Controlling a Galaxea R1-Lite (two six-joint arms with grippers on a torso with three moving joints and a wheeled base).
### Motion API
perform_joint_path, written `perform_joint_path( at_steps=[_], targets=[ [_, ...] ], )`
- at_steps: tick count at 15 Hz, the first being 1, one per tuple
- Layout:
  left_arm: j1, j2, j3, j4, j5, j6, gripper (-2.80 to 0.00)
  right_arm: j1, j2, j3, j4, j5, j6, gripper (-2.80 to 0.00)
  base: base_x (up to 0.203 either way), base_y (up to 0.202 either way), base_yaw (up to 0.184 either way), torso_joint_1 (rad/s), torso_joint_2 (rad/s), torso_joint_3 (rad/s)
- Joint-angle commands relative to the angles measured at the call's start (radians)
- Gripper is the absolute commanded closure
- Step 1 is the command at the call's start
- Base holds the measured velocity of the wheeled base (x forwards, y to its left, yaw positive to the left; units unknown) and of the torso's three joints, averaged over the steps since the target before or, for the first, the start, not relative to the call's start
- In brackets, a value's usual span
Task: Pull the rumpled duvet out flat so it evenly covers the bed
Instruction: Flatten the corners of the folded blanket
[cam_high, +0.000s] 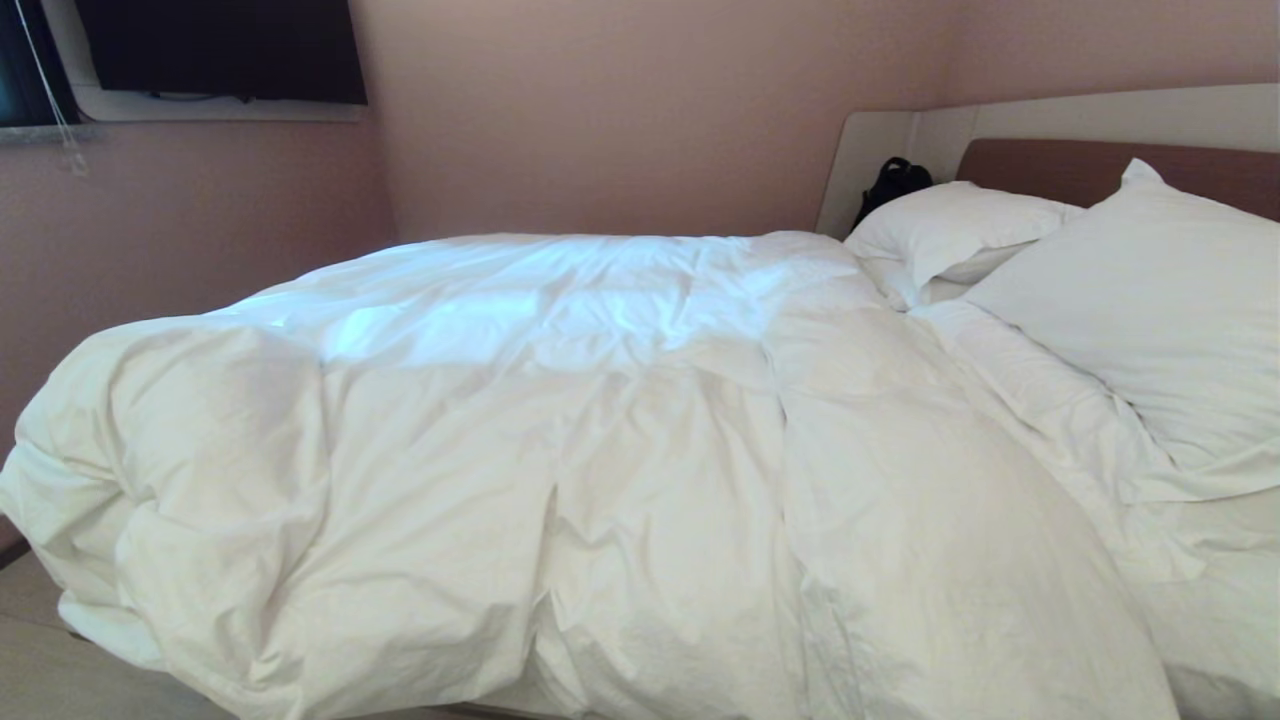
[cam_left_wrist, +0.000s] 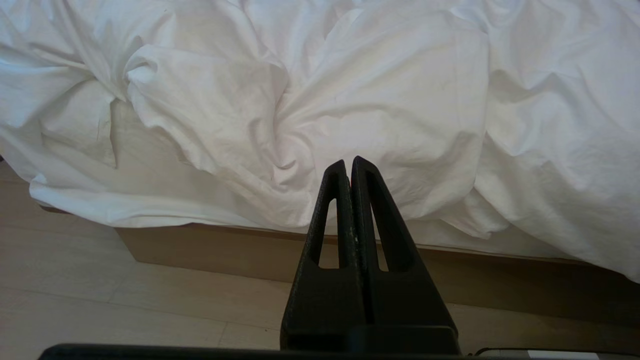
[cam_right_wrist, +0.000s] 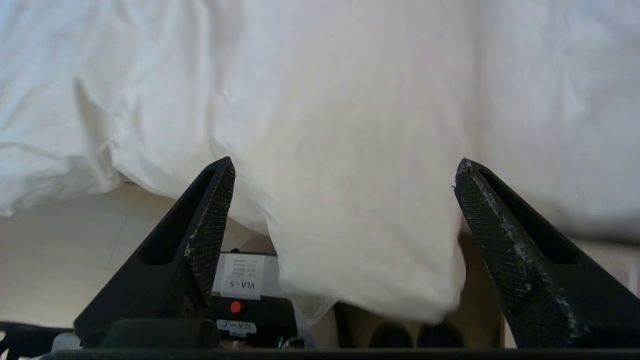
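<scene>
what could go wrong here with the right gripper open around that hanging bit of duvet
1. The right gripper is open with a hanging fold of the duvet between its fingers; it might pinch only thin cover fabric and slip.
2. The duvet is bunched toward the foot end, so a one-sided pull could skew it further.
3. The left gripper is shut, holding nothing.
</scene>
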Motion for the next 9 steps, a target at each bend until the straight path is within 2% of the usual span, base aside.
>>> perform_joint_path(
  at_steps=[1,3,4,9],
  targets=[
    [0.0,0.0,0.0,0.0,0.0,-0.001,0.0,0.131,0.173,-0.147,0.007,-0.052,0.004,-2.8,0.0,0.0,0.0,0.0,0.0,0.0],
    [0.0,0.0,0.001,0.0,0.0,-0.001,0.0,0.285,0.276,-0.239,0.005,-0.201,0.031,-2.8,0.0,0.0,0.0,0.0,0.0,0.0],
    [0.001,0.0,0.0,0.0,0.001,-0.001,0.0,0.357,0.339,-0.296,0.005,-0.282,0.069,0.0,0.0,0.0,0.0,0.0,0.0,0.0],
    [0.0,0.001,0.0,0.0,0.0,-0.001,0.0,0.601,0.664,-0.594,0.044,-0.585,0.234,0.0,0.0,0.0,0.0,0.0,0.0,0.0]
  ],
)
